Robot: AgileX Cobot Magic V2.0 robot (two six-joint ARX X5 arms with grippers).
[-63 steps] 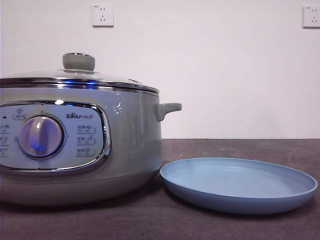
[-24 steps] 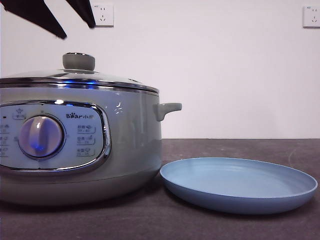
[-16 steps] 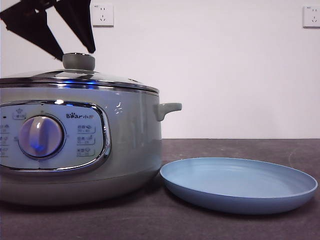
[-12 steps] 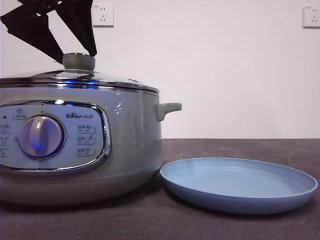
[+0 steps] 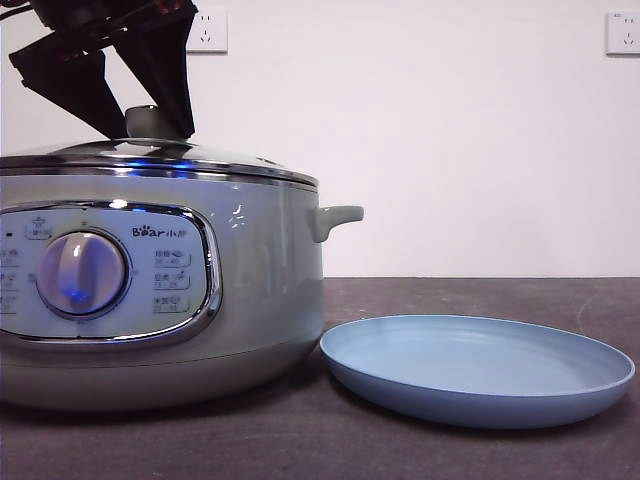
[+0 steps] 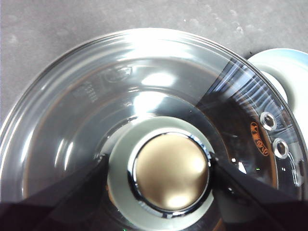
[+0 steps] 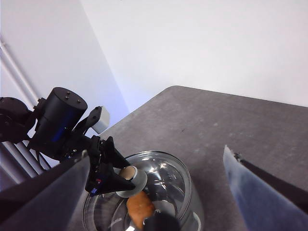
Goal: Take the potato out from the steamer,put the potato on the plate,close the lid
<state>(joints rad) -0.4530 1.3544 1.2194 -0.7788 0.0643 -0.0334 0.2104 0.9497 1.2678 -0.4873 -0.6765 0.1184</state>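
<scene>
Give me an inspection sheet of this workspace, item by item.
Surface: dark grey table.
Job's things: lid closed on steamer; potato seen through the glass; plate beside steamer, nothing on it.
Clutter: nothing seen.
Grippers: left pincer open, its jaws either side of the lid knob; right pincer open, raised away from the steamer.
Cables: a thin black one on the left arm.
Surroundings: white wall with sockets.

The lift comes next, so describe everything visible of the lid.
The lid is round, slightly domed clear glass with a chrome rim and two small vent holes. Its pale-green knob has a shiny metal cap. It sits closed on the steamer. The left claw stands open astride the knob, a jaw on either side. The potato shows through the glass.
</scene>
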